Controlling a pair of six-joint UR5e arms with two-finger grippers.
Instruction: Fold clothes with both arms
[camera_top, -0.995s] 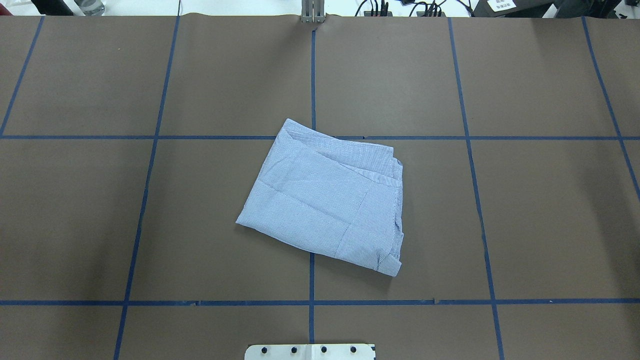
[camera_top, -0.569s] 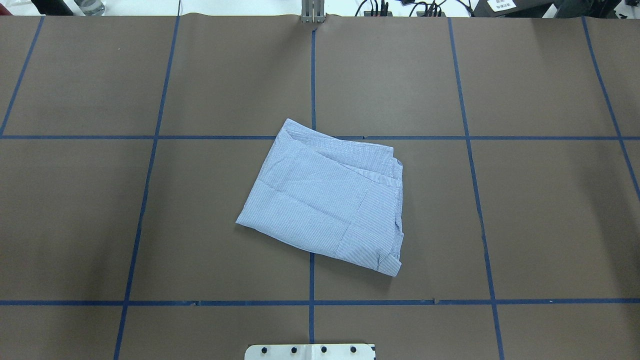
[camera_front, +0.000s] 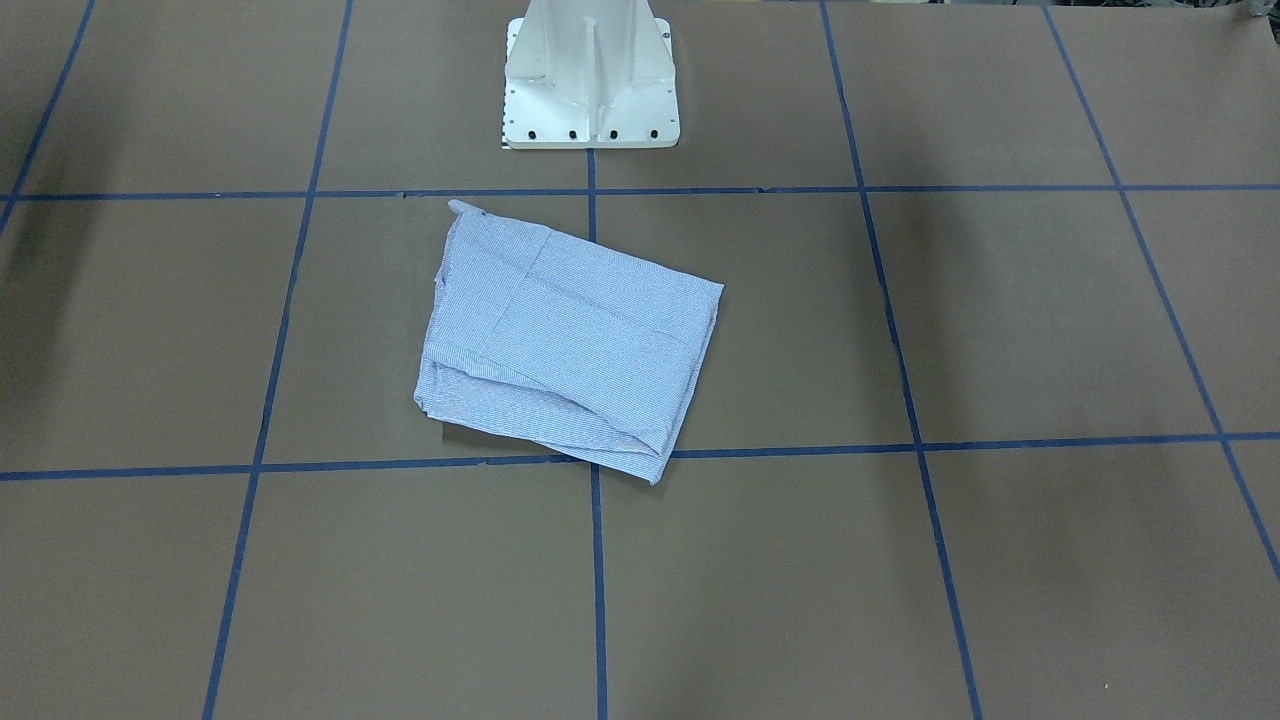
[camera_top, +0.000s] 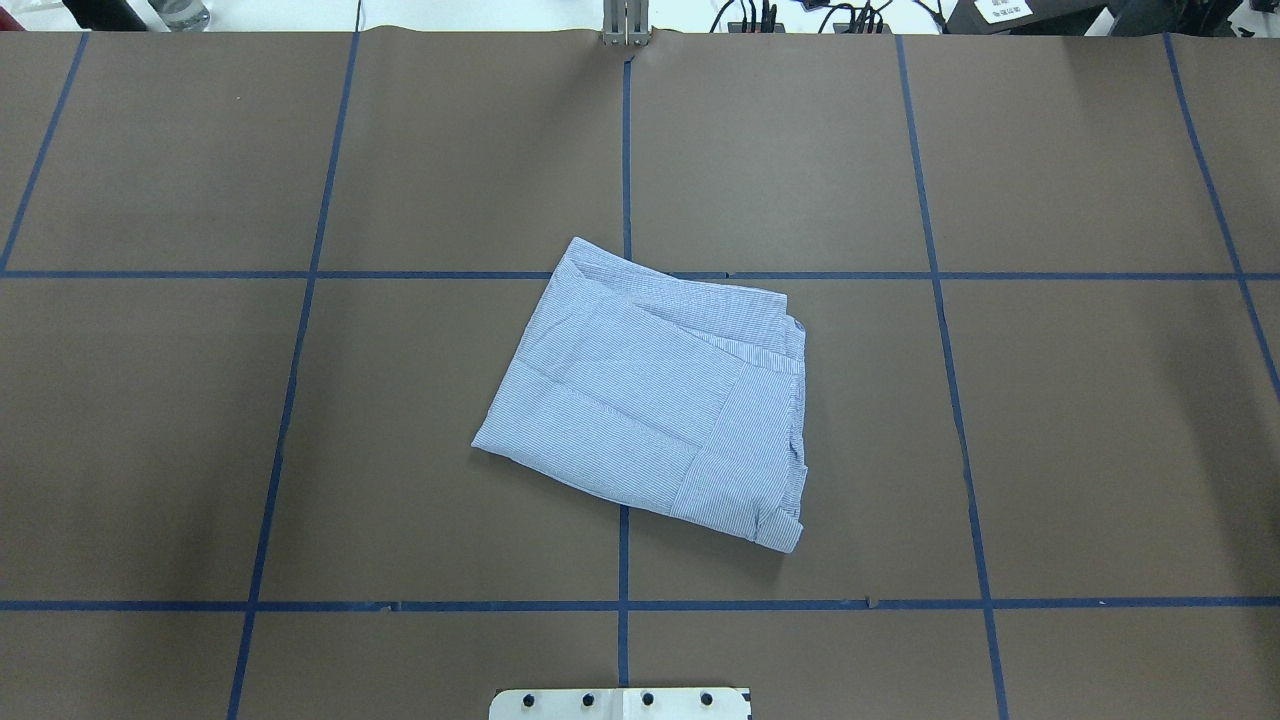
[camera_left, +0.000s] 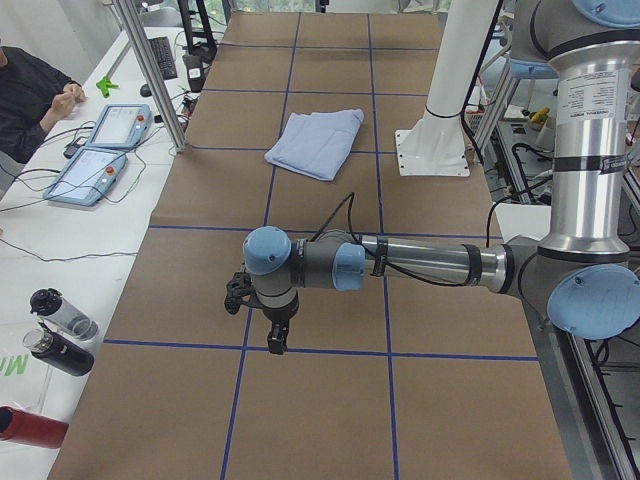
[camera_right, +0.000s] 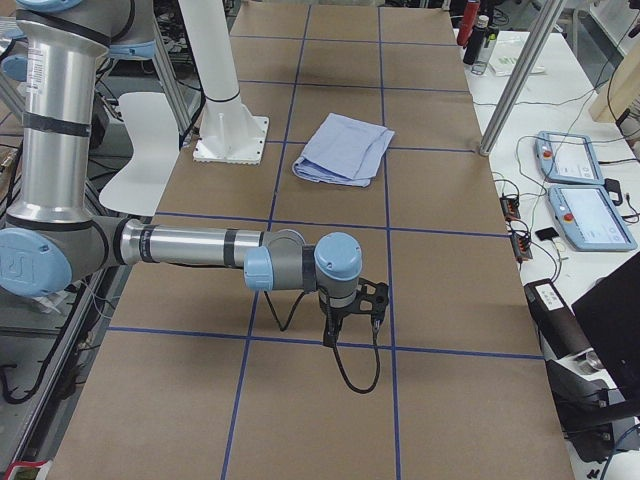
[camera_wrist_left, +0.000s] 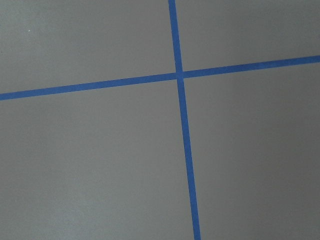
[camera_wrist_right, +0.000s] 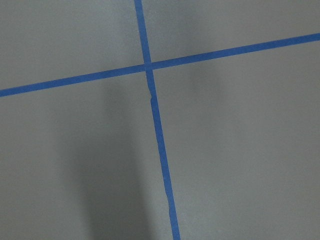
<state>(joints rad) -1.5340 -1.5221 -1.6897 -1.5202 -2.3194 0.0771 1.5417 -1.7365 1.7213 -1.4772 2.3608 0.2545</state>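
Front-facing: the shirt (camera_front: 570, 340) lies folded in a packet on the brown surface (camera_front: 1000, 320), which is gridded with blue tape (camera_front: 592, 560); no claw is beside it.

Overhead: the same.

Left side: the left claw (camera_left: 274, 340) hangs well apart from the shirt, probably because the folding is finished. I cannot tell how far it is open. A desk (camera_left: 40, 220) beyond it carries pendants (camera_left: 88, 172).

Right side: the right claw (camera_right: 329, 338) is likewise far off, and its opening is unreadable.

Wrist views: only bare surface.
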